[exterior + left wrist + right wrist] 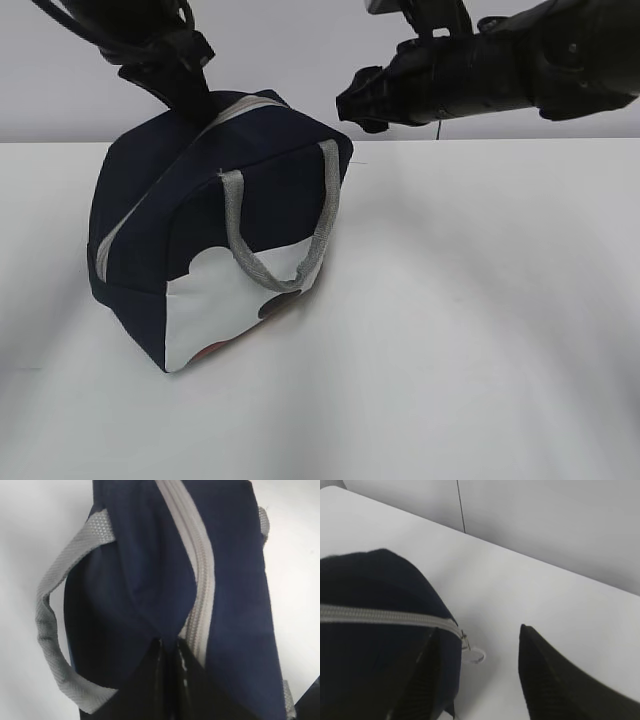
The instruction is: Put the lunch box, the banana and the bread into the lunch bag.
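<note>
The navy lunch bag (190,220) stands on the white table, its grey zipper (200,580) closed along the top. My left gripper (200,108) is shut on a fold of the bag's top fabric beside the zipper; it also shows in the left wrist view (170,644). My right gripper (350,105) hovers open just past the bag's far right end; in the right wrist view (480,630) its jaws straddle the clear zipper pull (475,655). The lunch box, the banana and the bread are out of view.
The bag's grey handles (300,250) hang down its sides, one looping out in the left wrist view (50,630). The white table (480,300) stretches to the right of the bag. A grey wall (545,525) stands behind the table.
</note>
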You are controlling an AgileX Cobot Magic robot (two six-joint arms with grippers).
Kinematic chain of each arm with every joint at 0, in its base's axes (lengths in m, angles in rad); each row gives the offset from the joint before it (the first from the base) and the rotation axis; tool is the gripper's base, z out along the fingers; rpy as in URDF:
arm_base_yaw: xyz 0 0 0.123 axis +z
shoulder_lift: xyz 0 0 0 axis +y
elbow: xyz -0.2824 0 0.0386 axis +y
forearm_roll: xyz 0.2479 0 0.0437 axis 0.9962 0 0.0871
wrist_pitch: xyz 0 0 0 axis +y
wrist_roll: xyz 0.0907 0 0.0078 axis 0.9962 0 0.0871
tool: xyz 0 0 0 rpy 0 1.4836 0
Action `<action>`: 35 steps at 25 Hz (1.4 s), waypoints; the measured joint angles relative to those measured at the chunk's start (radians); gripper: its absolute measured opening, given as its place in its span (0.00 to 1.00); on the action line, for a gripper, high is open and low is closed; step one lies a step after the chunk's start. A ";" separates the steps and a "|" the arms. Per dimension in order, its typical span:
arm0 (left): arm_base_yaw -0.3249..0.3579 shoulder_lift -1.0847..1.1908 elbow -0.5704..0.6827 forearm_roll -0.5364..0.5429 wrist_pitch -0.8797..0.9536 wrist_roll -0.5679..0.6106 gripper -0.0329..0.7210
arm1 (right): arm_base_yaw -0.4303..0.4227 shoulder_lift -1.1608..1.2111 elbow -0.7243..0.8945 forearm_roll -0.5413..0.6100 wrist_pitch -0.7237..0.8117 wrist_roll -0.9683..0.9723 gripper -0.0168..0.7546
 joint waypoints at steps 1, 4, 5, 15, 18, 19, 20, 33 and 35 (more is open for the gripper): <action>0.000 0.000 0.000 0.005 0.000 -0.009 0.04 | 0.000 -0.014 0.024 -0.002 0.005 -0.002 0.53; 0.000 0.000 0.000 0.039 -0.002 -0.055 0.04 | 0.000 -0.078 0.102 -0.002 0.031 -0.006 0.53; 0.000 0.000 0.000 0.055 -0.002 -0.076 0.04 | 0.000 -0.105 0.127 -0.002 0.040 -0.006 0.53; 0.000 0.000 0.000 0.091 -0.002 -0.183 0.48 | 0.000 -0.342 0.279 -0.002 0.047 -0.010 0.53; 0.000 -0.012 0.000 0.101 -0.002 -0.213 0.58 | 0.000 -0.381 0.312 -0.002 0.047 -0.010 0.53; 0.000 -0.024 0.000 0.107 -0.002 -0.230 0.59 | 0.000 -0.391 0.324 -0.002 0.047 -0.010 0.53; 0.000 -0.043 0.000 0.118 -0.002 -0.248 0.60 | 0.000 -0.399 0.335 -0.002 0.047 -0.010 0.53; 0.150 -0.333 0.225 0.221 0.000 -0.362 0.60 | 0.000 -0.490 0.394 -0.002 0.064 -0.010 0.53; 0.194 -0.397 0.299 0.227 0.000 -0.363 0.60 | 0.000 -0.492 0.394 -0.002 0.064 -0.010 0.53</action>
